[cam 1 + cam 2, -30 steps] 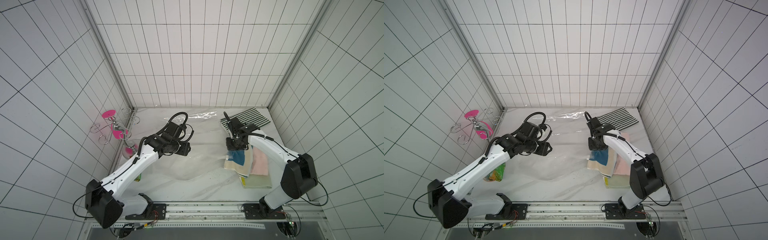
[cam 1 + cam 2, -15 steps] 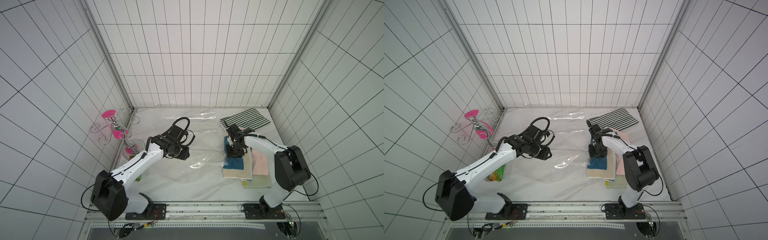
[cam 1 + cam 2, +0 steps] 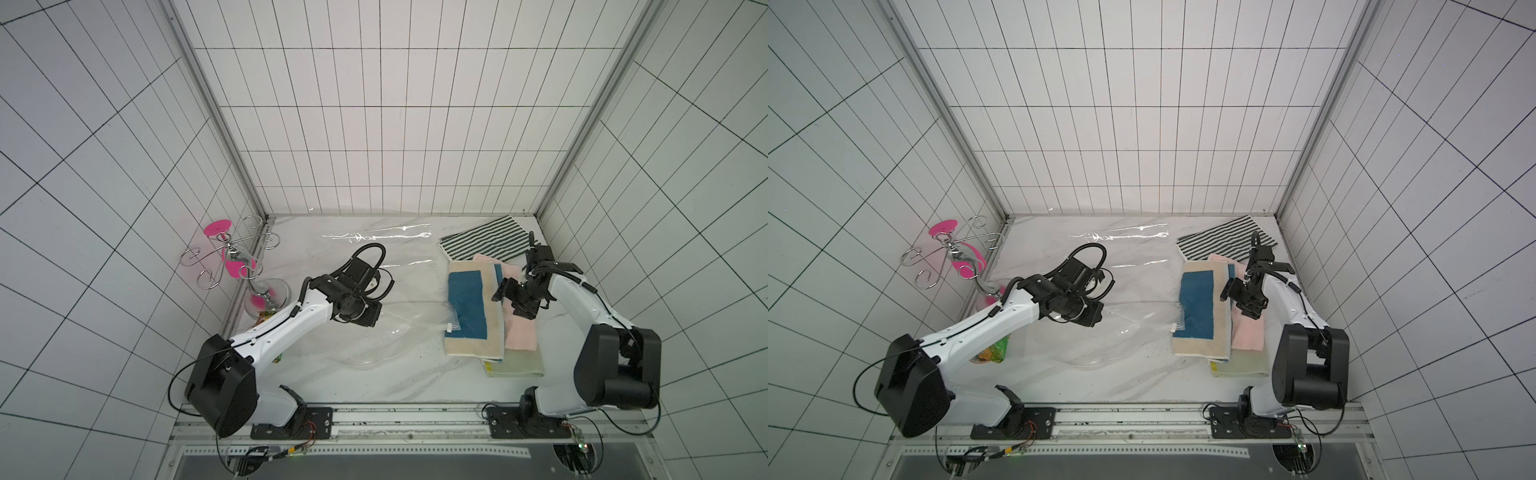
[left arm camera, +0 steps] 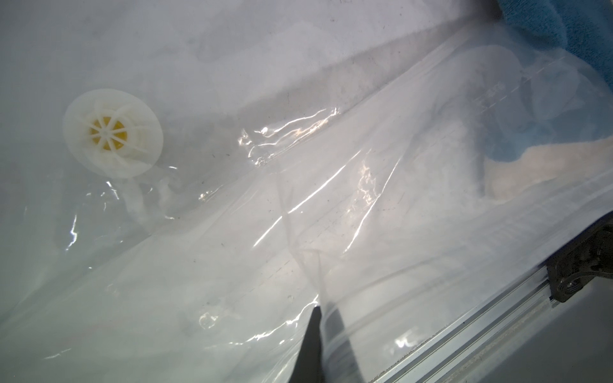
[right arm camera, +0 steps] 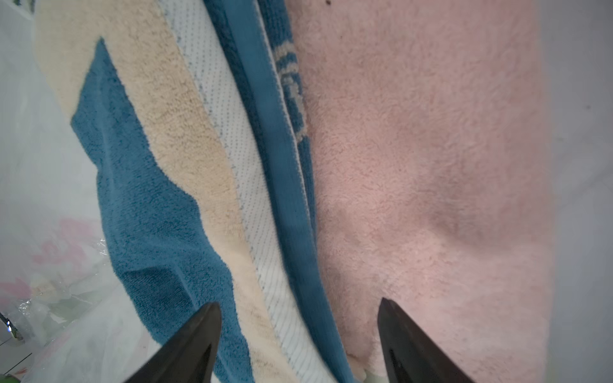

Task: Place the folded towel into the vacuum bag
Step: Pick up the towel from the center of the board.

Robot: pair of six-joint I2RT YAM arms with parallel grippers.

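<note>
Pinching the thin, slippery film of the vacuum bag [image 3: 399,332], the left gripper [image 4: 323,318] is closed on it. The folded towel [image 3: 467,307], soft and floppy, lies under the right gripper [image 5: 298,305], whose jaws stand wide and empty; its thick folded edge looks the best hold. Beside it a pink towel [image 5: 431,165] crowds the marble table [image 3: 374,386].

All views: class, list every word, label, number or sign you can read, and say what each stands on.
No text is legible.
The blue towel has beige woven marks on its border, perhaps letters: unreadable.
The packet has print too small to read.
The bag shows faint marks by its strip: blurred.
</note>
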